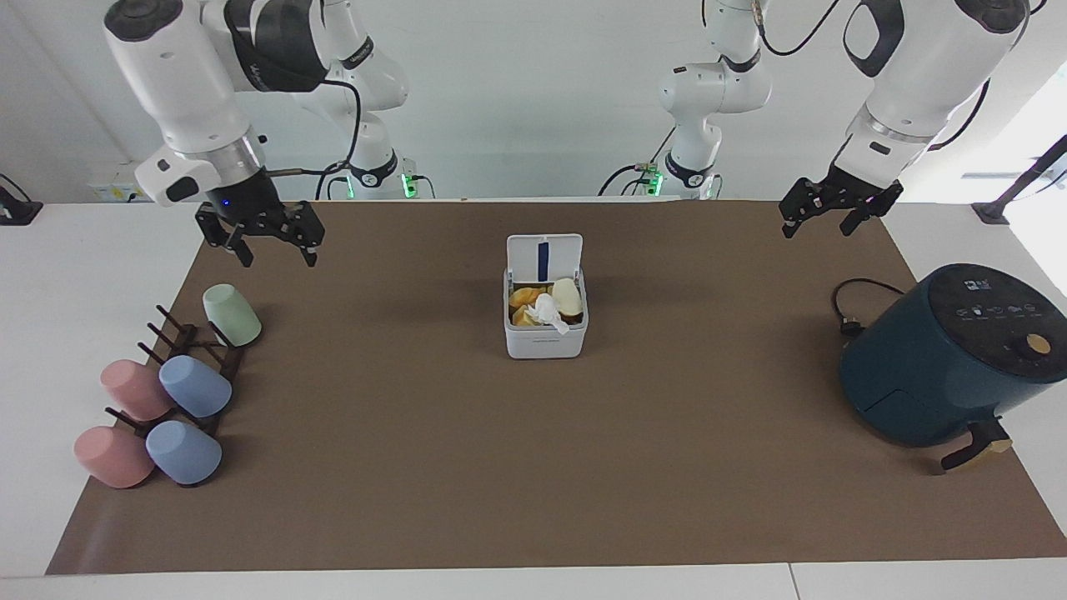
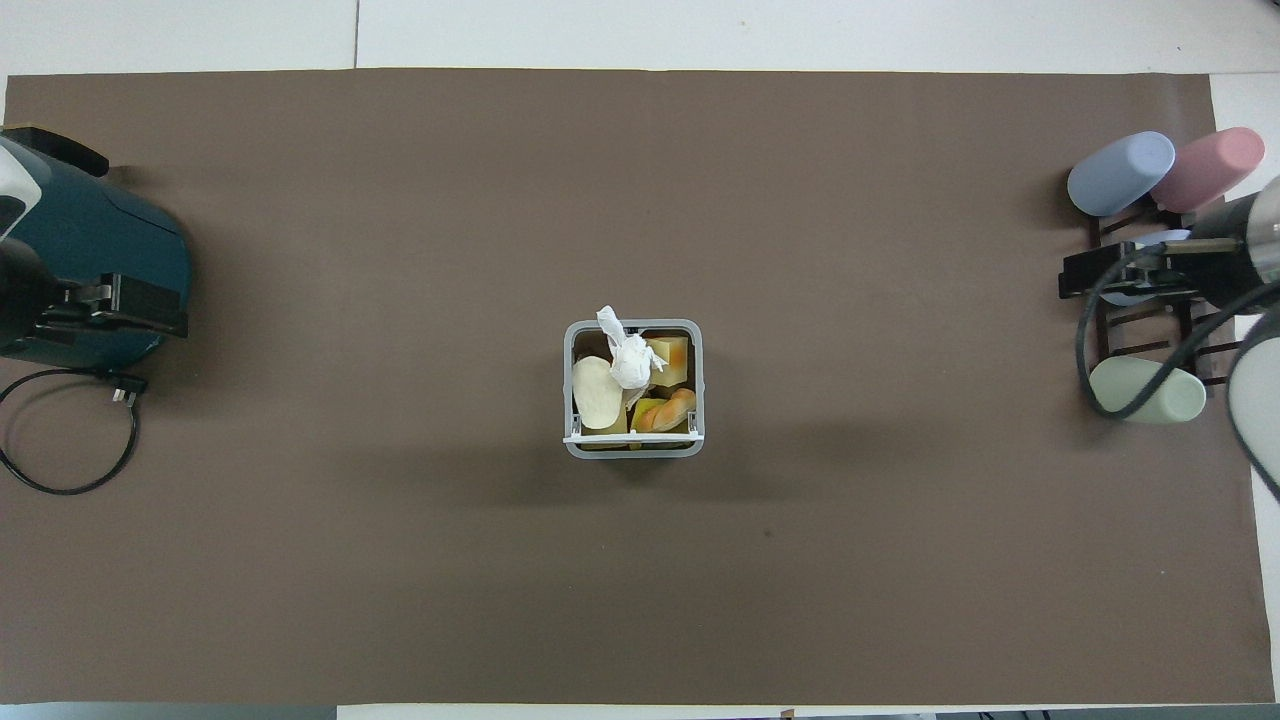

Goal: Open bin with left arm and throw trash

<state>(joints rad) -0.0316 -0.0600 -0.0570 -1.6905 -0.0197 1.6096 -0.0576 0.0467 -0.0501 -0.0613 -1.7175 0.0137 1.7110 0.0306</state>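
The white bin stands mid-mat with its lid swung up and open. The trash lies inside it: a cream oval piece, an orange-yellow peel and a crumpled white tissue. In the overhead view the bin shows the cream piece, the tissue and the peel. My left gripper hangs open and empty in the air over the mat's edge at the left arm's end, nearer to the robots than the air fryer. My right gripper is open and empty, raised over the mat's corner by the cup rack.
A dark teal air fryer with its black cord stands at the left arm's end. A dark rack holding several pastel cups lies at the right arm's end. The brown mat covers the table.
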